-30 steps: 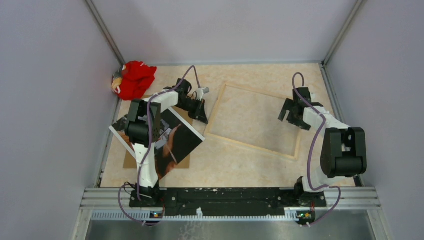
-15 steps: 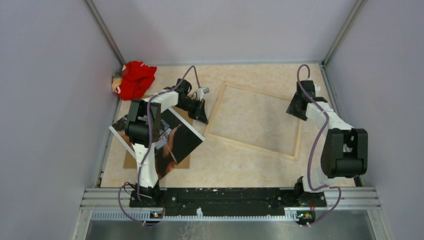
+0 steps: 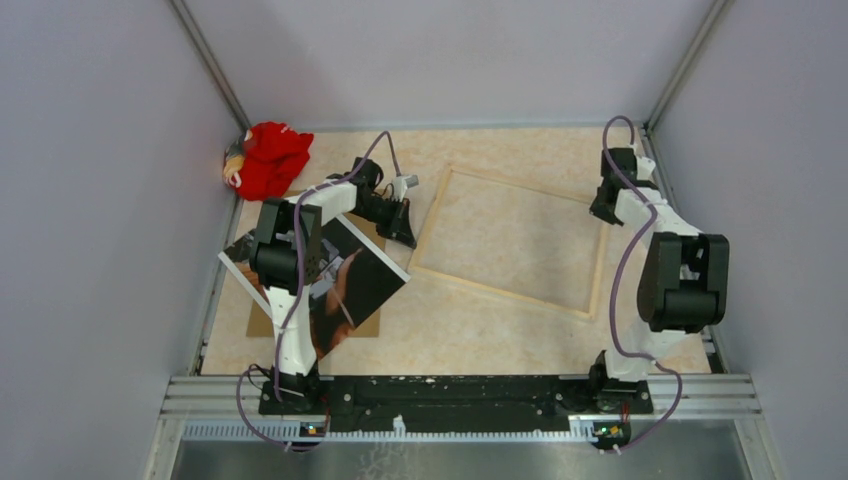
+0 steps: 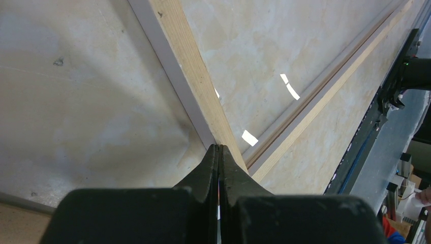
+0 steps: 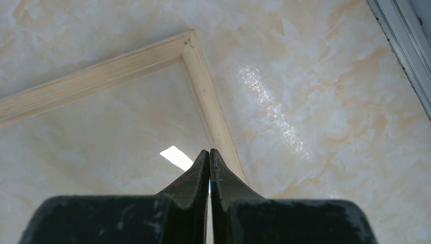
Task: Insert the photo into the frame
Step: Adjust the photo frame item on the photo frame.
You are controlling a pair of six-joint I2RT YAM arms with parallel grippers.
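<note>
2 robot arms and 4 loose things on 1 table [image 3: 480,335].
1 left arm [image 3: 320,198] and 1 right arm [image 3: 683,285]; 1 left gripper [image 4: 219,148] and 1 right gripper [image 5: 209,152], 2 fingers [image 4: 206,170] each; 1 wooden frame [image 3: 500,291], 1 dark photo [image 3: 365,280], 1 brown backing board [image 3: 262,322], 1 red soft toy [image 3: 268,158].

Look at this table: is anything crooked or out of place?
Yes. The frame lies askew, turned against the edges of the table. The photo sits crooked on a brown board, overhanging it. A red bundle in the far left corner seems unrelated to the job.
</note>
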